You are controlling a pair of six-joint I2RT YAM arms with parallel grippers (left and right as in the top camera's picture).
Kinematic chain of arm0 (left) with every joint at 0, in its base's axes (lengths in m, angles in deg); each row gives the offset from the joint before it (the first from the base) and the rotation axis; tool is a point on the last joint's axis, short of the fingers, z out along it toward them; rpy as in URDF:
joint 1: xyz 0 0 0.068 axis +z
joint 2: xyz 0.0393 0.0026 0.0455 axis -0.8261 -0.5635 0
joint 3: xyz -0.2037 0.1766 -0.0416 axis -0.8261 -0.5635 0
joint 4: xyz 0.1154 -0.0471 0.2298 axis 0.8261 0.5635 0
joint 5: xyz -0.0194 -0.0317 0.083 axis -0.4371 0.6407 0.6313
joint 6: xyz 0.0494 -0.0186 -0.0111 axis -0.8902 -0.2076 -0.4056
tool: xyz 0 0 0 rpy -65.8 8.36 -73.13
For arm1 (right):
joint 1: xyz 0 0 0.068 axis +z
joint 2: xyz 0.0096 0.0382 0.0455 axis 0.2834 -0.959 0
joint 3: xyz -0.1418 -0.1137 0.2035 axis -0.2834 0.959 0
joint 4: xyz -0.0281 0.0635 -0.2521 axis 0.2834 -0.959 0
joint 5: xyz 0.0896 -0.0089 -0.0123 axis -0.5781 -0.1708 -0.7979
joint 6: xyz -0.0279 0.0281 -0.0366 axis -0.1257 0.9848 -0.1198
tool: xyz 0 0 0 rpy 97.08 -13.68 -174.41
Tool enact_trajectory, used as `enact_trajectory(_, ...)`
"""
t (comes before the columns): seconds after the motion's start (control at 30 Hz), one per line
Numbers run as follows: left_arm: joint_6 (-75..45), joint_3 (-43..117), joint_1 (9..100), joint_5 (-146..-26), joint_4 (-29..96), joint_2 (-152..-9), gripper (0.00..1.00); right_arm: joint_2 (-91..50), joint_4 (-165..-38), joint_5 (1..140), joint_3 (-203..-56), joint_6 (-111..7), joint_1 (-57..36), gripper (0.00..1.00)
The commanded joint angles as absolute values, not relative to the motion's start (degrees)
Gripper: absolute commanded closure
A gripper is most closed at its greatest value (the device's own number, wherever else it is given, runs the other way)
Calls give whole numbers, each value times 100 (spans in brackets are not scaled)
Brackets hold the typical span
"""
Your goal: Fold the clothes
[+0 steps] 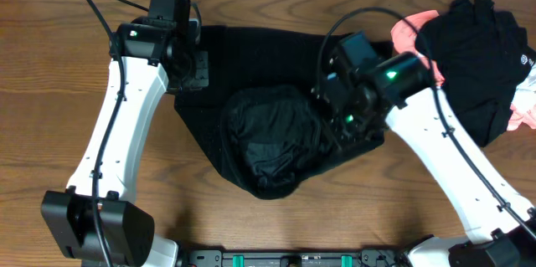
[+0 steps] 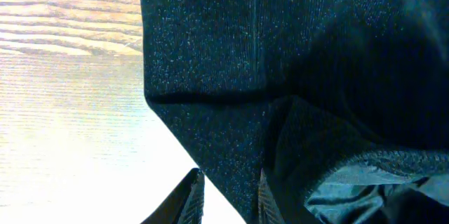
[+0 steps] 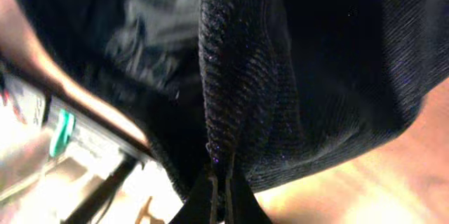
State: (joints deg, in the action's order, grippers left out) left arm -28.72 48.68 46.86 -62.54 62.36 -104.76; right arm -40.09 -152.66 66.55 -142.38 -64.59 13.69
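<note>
At three o'clock on the clothes, the right claw clamps their edge, bulk lying toward nine o'clock; whether the left claw grips is unclear.

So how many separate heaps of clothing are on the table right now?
2. The black knit garment lies mostly spread out at the centre. A second heap, black with pink pieces, sits at the far right edge. More items may be buried in it.
</note>
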Motion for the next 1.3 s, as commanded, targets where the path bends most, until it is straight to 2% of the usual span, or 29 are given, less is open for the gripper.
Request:
enact_trajectory(0.0, -2844, 4898, 4701, -6191, 6269, -10378, 73, -4063, -15491, 6616, -14080, -6247, 1651, 99)
enact_trajectory(0.17, -2888, 4898, 4708, -6184, 6286, -10376, 74, -4059, -15795, 6762, -13805, -5957, 1837, 98)
enact_trajectory(0.4, -2888, 4900, 4841, -6235, 6308, -10168, 74, -3788, -15769, 7107, -13886, -5443, 1581, 98)
enact_trajectory(0.43, -2885, 4900, 4839, -6235, 6312, -10114, 74, -3720, -15762, 7107, -13921, -5443, 1528, 95)
enact_trajectory(0.63, -2888, 4898, 4784, -6587, 6341, -9755, 75, -3241, -15745, 7114, -14144, -5644, 1257, 33)
enact_trajectory(0.7, -2916, 4898, 4756, -7030, 6334, -9696, 80, -3108, -15612, 7278, -14163, -5662, 1142, 22)
enact_trajectory(0.97, -3436, 4854, 3982, -7233, 6330, -10039, 81, -2973, -14361, 7468, -14163, -5928, 263, 20)
enact_trajectory(1.1, -3491, 4850, 3635, -6847, 6345, -10295, 73, -2973, -13933, 7468, -14163, -5970, -292, 19)
enact_trajectory(1.27, -3493, 4841, 3490, -6788, 6350, -10542, 69, -2973, -13684, 7295, -14163, -6088, -1013, 19)
